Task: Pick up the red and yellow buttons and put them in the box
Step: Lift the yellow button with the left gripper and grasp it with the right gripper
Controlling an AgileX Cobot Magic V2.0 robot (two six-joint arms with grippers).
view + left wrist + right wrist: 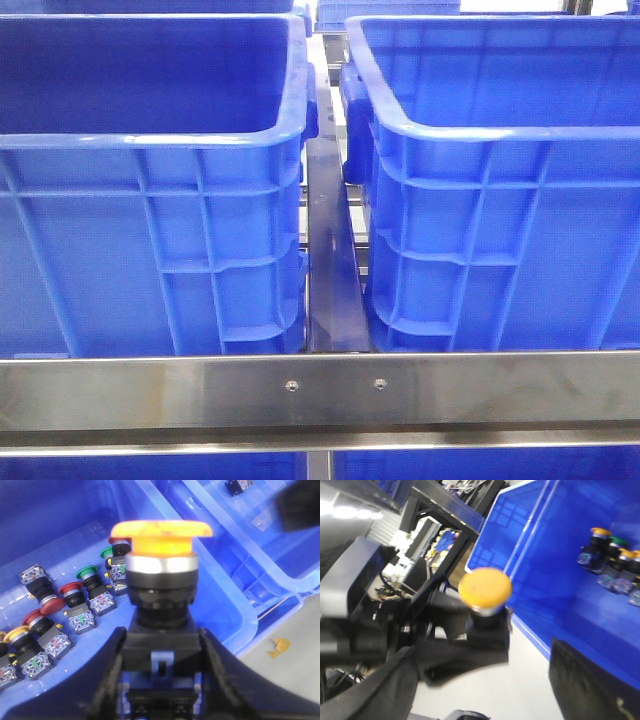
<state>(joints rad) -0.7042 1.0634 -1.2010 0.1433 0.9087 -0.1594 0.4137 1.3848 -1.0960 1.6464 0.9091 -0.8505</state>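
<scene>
My left gripper (pixel 162 667) is shut on the black body of a yellow mushroom-head button (pixel 161 530) and holds it above a blue bin (pixel 55 525). Red buttons (pixel 70 590), green buttons (pixel 86 572) and a yellow button (pixel 15 632) lie in that bin. In the right wrist view the same held yellow button (pixel 485 586) shows in the left gripper's black fingers (pixel 455 657). My right gripper (pixel 485 690) is open and empty, its fingers wide apart over the white table beside it. Neither gripper shows in the front view.
Two tall blue crates (pixel 150 200) (pixel 500 200) stand side by side behind a steel rail (pixel 320 390). A second blue bin (pixel 260 555) lies beside the first. Several buttons (pixel 615 562) sit in the bin (pixel 555 580) in the right wrist view. Shelving (pixel 440 510) stands behind.
</scene>
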